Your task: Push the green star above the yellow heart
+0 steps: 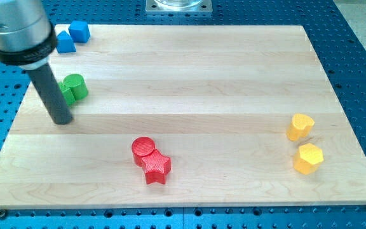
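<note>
camera view shows my tip (61,119) resting on the wooden board (189,76) at the view's left, a plain rod end holding nothing, with its shaft covering part of the green blocks. only a green cylinder (75,86) is clear there; the green star (64,93) behind the rod is hard to make out. yellow heart (300,126) sits far across at the view's right, just above a yellow hexagon (309,158).

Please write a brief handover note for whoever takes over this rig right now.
My tip rests on the wooden board at the view's left, just below-left of the green blocks; the rod hides part of them, so the green star cannot be confirmed. The yellow heart-shaped block sits far right, above a yellow hexagonal block. Nothing done yet; the whole push rightward remains.
</note>
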{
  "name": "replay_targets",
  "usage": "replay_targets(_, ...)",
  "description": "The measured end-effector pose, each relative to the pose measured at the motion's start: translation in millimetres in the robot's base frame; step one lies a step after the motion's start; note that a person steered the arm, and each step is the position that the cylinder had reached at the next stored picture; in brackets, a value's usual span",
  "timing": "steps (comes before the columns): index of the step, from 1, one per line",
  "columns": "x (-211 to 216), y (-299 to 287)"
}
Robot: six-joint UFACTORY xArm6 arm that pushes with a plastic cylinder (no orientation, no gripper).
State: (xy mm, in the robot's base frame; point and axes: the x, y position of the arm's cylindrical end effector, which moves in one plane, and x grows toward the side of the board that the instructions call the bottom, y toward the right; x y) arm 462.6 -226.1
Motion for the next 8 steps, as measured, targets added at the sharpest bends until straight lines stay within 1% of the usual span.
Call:
replay_targets(2,-50.1,-16.9)
replay_targets(3,-55.9,-61.9)
replay_targets(4,-75.2,-43.7)
replay_targets(5,-82.4,38.2)
replay_targets(6,-66.4,116.6)
replay_targets(7,-60.4,198.7)
replay_targets(8,-47.6,291.1)
